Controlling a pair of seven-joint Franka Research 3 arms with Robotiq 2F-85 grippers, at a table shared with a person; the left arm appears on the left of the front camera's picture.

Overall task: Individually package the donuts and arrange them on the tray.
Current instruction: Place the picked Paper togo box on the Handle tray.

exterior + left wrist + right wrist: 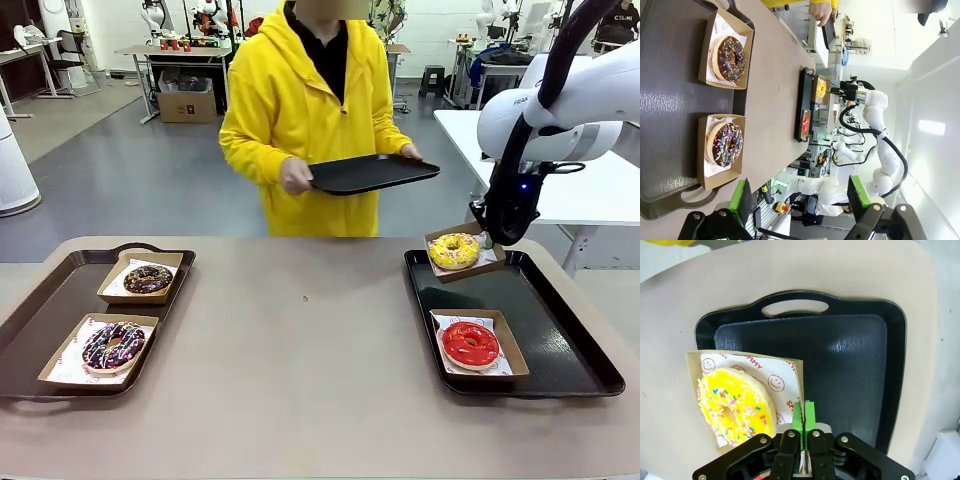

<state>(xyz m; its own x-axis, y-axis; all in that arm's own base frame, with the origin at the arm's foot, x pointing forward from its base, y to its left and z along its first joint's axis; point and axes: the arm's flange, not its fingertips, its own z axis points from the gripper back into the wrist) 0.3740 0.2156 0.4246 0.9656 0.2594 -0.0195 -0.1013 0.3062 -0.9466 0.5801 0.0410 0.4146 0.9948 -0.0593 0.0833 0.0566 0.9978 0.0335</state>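
All four donuts sit in their own paper-lined boxes, so packaging looks done; arranging is what's left. Left tray [40, 330] at 9 o'clock on the counter [300, 380]: dark chocolate donut [148, 279] in the far box, sprinkled chocolate donut [113, 346] in the near box, both fully on the tray. Right tray [560, 350] at 3 o'clock: red donut [470, 344] boxed, sitting flat near the front. Yellow donut [455, 250] in its box [440, 236] at the tray's far-left corner, at about 1 o'clock; the box overhangs the rim and is tilted, not settled yet. Right tool [802, 412] is pinched tight on the edge of that box's wall, green pads together on the cardboard, the donut itself untouched. Left tool [802, 197] is held off to the side with fingers spread wide, holding nothing. Person at 12 o'clock stands behind the counter holding a third, bare tray [372, 172] in both hands. Judged remaining: seat the yellow box fully on the tray and release.
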